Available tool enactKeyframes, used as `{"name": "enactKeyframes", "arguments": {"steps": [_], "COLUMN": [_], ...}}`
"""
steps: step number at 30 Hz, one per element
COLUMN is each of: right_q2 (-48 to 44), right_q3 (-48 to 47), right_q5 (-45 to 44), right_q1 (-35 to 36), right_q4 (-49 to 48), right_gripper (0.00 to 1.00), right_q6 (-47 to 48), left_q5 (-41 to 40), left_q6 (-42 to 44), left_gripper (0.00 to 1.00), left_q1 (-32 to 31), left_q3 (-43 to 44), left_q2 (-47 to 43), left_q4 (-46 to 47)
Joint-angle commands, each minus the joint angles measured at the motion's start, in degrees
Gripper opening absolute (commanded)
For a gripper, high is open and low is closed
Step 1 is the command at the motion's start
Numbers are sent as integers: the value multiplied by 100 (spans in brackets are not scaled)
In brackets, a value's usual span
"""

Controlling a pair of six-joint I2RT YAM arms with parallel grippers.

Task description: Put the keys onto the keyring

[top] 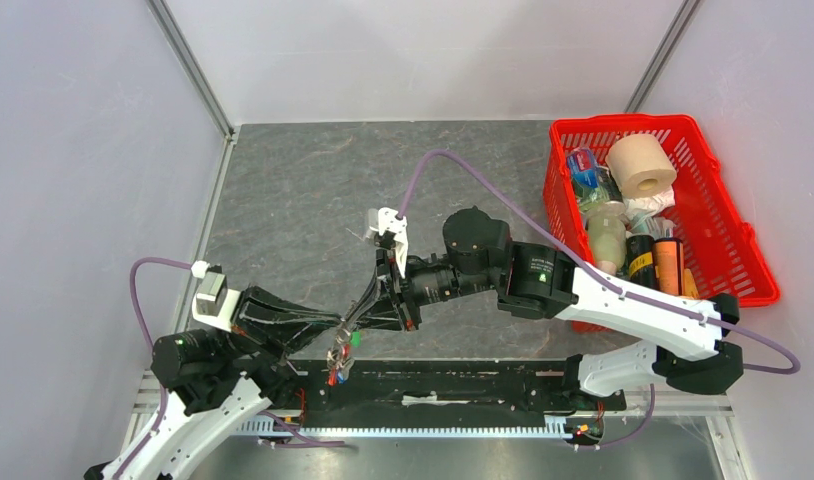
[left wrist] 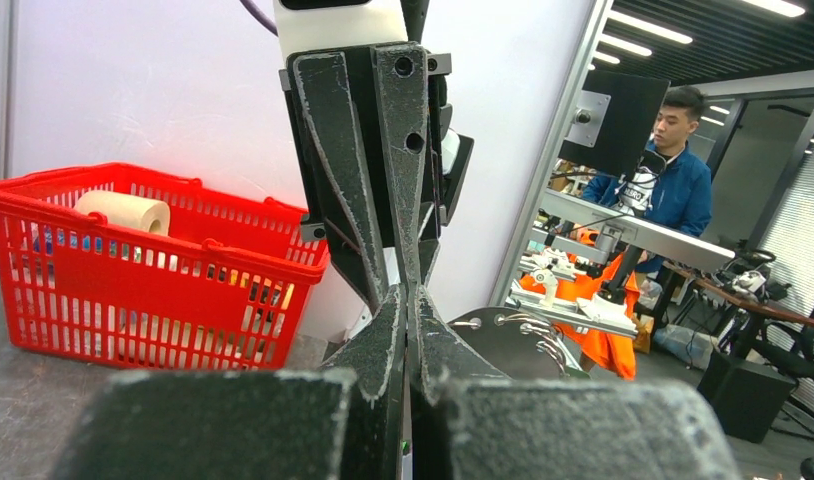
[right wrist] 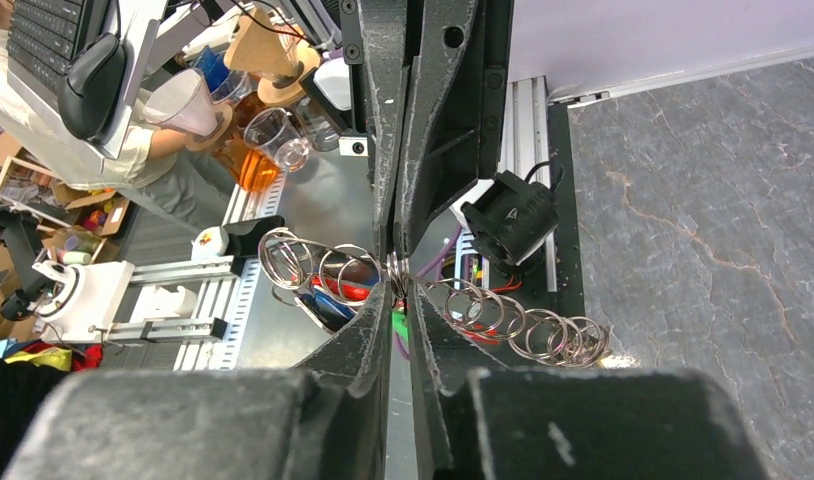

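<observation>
My left gripper (top: 335, 324) and right gripper (top: 355, 320) meet tip to tip above the table's near edge, both shut. In the right wrist view my right gripper (right wrist: 395, 282) pinches the keyring (right wrist: 395, 266), a string of thin silver rings (right wrist: 513, 322) spreading to both sides. The left gripper's fingers (right wrist: 381, 120) come in from the side onto the same spot. Keys (top: 341, 362) with green, blue and red parts hang below the meeting point. A blue head (right wrist: 328, 306) and a red piece (right wrist: 348, 290) show behind the rings. In the left wrist view my left gripper (left wrist: 411, 296) is closed, with rings (left wrist: 543, 338) to its right.
A red plastic basket (top: 745, 238) at the far right holds a toilet roll (top: 641, 165), bottles and packets. It also shows in the left wrist view (left wrist: 163, 285). A black rail (top: 463, 395) runs along the table's near edge between the arm bases.
</observation>
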State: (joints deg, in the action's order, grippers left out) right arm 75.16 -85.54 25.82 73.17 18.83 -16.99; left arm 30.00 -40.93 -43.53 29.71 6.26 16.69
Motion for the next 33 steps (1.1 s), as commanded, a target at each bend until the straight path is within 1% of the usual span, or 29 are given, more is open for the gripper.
{"name": "enactKeyframes", "arguments": {"steps": [1,4,6,10,13,14,17,19,22,25,28,33], "right_q2": [43,43,23,-64,-53,-34,40,78,113,114,165,408], "right_q3": [-235,-236,-219,-204,-389,-482,-656,-721,-755,-734,-740,-835], "right_q5": [54,59,80,107,128,136,314,414,662,938,1194,1488], "right_q1": [14,14,14,21,17,20,21,16,21,16,16,18], "right_q4": [-263,-281,-305,-201,297,521,1062,1436,1825,2137,2399,2760], "right_gripper": [12,0,0,0,0,0,0,0,0,0,0,0], "right_q6": [13,19,39,141,292,326,432,532,631,713,799,845], "left_q5": [-187,-184,-172,-176,82,206,616,807,1042,1284,1531,1899], "left_q6": [-188,-188,-177,-66,27,44,75,55,33,41,39,-51], "left_gripper": [2,2,2,2,3,6,23,30,37,40,40,41], "left_q1": [-7,-7,-7,-7,-7,-7,-7,-7,-7,-7,-7,-4], "left_q3": [8,-4,-6,117,419,525,809,881,950,1016,1060,1022], "left_q2": [-80,-81,-86,-185,-73,-3,223,294,378,568,807,1123], "left_q4": [361,361,313,-265,-905,-1086,-1560,-1634,-1877,-2081,-2287,-2319]}}
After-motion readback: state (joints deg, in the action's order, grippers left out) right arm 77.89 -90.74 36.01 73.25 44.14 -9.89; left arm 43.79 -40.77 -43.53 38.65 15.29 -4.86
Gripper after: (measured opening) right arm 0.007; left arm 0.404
